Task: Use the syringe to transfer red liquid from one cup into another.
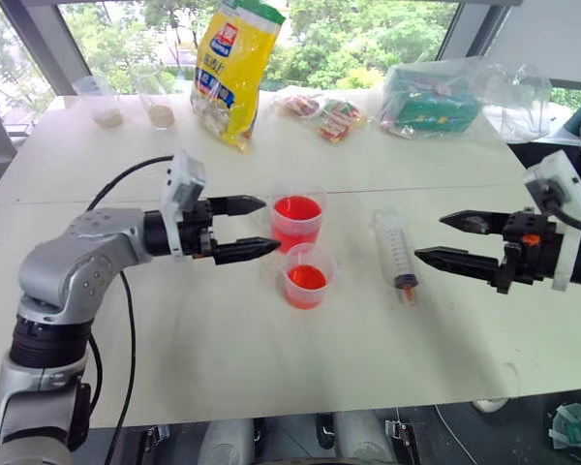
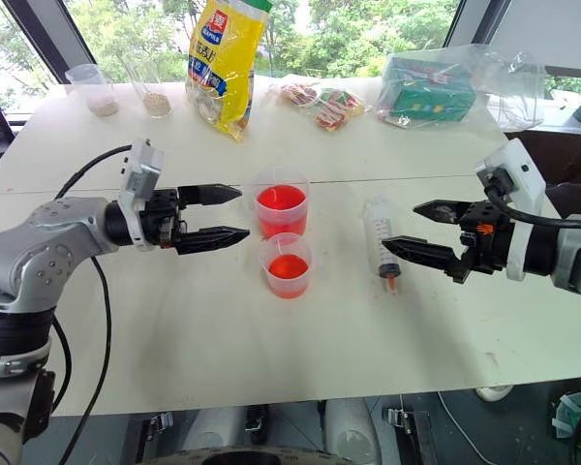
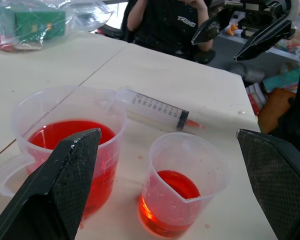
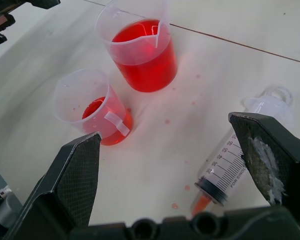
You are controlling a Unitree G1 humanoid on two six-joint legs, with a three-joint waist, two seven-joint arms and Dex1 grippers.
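Note:
The syringe (image 1: 394, 254) lies flat on the white table (image 1: 174, 339), its orange-red tip toward the table's front edge. To its left stands the taller cup (image 1: 296, 221), holding much red liquid (image 4: 140, 37). The smaller cup (image 1: 306, 277) stands just in front of it with a little red liquid (image 3: 177, 184). My left gripper (image 1: 271, 225) hovers open beside the two cups, on their left, pointing right. On the syringe's right, my right gripper (image 1: 429, 238) hangs open above the table and apart from it. Neither gripper holds anything.
At the table's back stand a yellow snack bag (image 1: 234, 68), two small clear cups of grains (image 1: 102, 102), some candy packets (image 1: 324, 114) and a green box in a clear bag (image 1: 431, 102). A person in a black shirt (image 3: 165, 20) sits beyond the table's right end.

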